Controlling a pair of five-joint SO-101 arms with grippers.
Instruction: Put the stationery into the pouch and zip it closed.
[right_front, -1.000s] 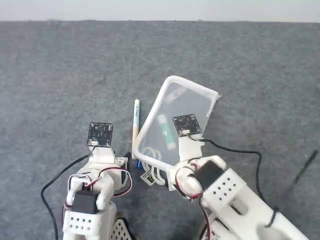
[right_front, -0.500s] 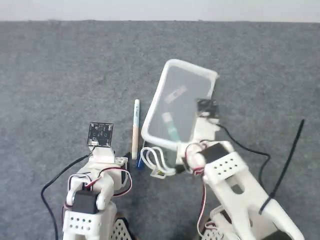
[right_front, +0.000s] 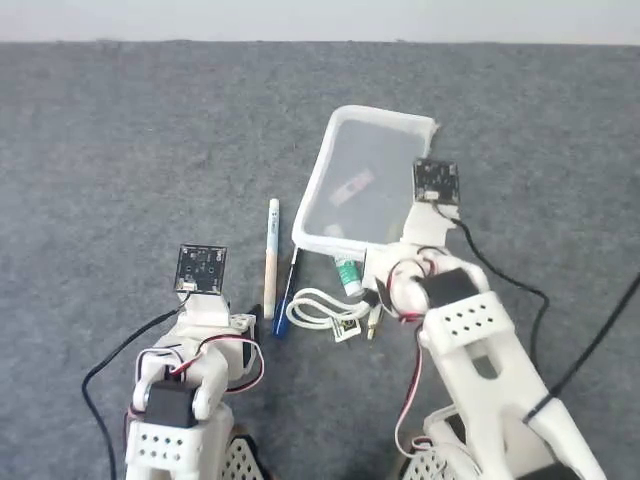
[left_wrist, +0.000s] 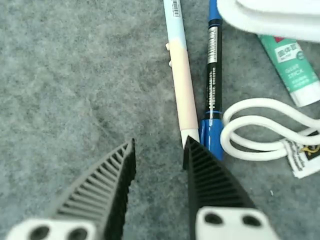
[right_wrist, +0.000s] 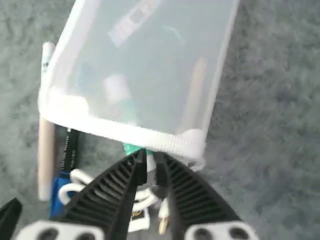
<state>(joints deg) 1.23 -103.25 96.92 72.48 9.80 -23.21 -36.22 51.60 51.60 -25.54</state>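
The translucent pouch (right_front: 365, 175) with a white zip edge lies flat, with a small eraser (right_front: 352, 187) under it. My right gripper (right_front: 385, 265) is at its near edge, its fingers closed on the white rim (right_wrist: 150, 141). A green glue stick (right_front: 347, 272) pokes out from under that edge. On the carpet, side by side, lie a cream pen (right_front: 271, 255), a blue marker (right_front: 285, 297) and a coiled white cable (right_front: 320, 310). My left gripper (left_wrist: 160, 147) stands open just short of the cream pen (left_wrist: 181, 85) and the blue marker (left_wrist: 212, 85).
Grey carpet (right_front: 120, 150) covers the whole table, with free room to the left and beyond the pouch. Black wires trail from both arms near the front. The cable's plug ends (right_front: 372, 320) lie under the right gripper.
The right arm has carried the pouch away and to the right and laid it flat, uncovering the blue marker, the cable and the glue stick. The left arm has not moved.
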